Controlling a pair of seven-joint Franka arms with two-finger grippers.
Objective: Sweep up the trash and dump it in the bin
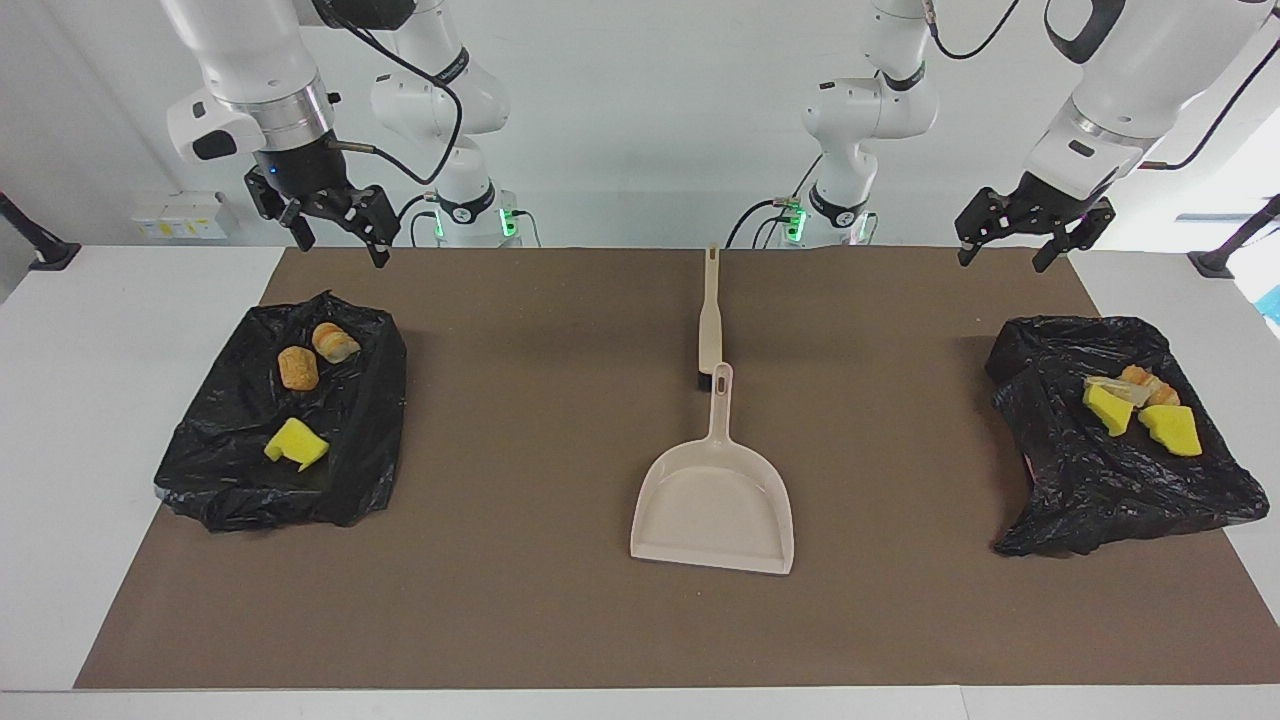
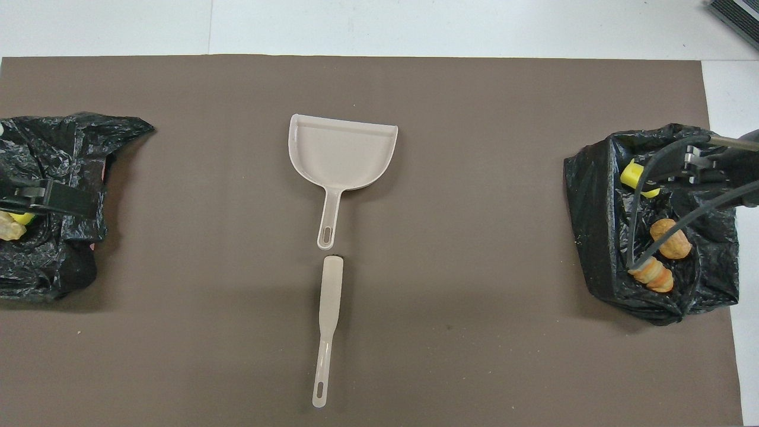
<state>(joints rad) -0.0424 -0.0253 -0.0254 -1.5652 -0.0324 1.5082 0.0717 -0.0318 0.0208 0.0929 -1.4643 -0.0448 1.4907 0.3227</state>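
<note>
The trash lies in two bins lined with black bags. In the bin (image 1: 350, 470) at the right arm's end are a yellow wedge (image 1: 295, 443) and two tan lumps (image 1: 297, 368). The bin (image 1: 1080, 490) at the left arm's end holds two yellow wedges (image 1: 1172, 430) and an orange-tan lump (image 1: 1140, 382). My right gripper (image 1: 340, 248) hangs open and empty above its bin's edge nearest the middle of the table. My left gripper (image 1: 1002, 262) hangs open and empty above the mat, near its bin. A beige dustpan (image 1: 712, 505) and brush (image 1: 709, 320) lie in the middle.
A brown mat (image 2: 474, 178) covers most of the white table. The brush (image 2: 329, 308) lies end to end with the dustpan's handle (image 2: 328, 225), nearer to the robots than the pan. A cable from the right arm hangs over that arm's bin (image 2: 599, 201).
</note>
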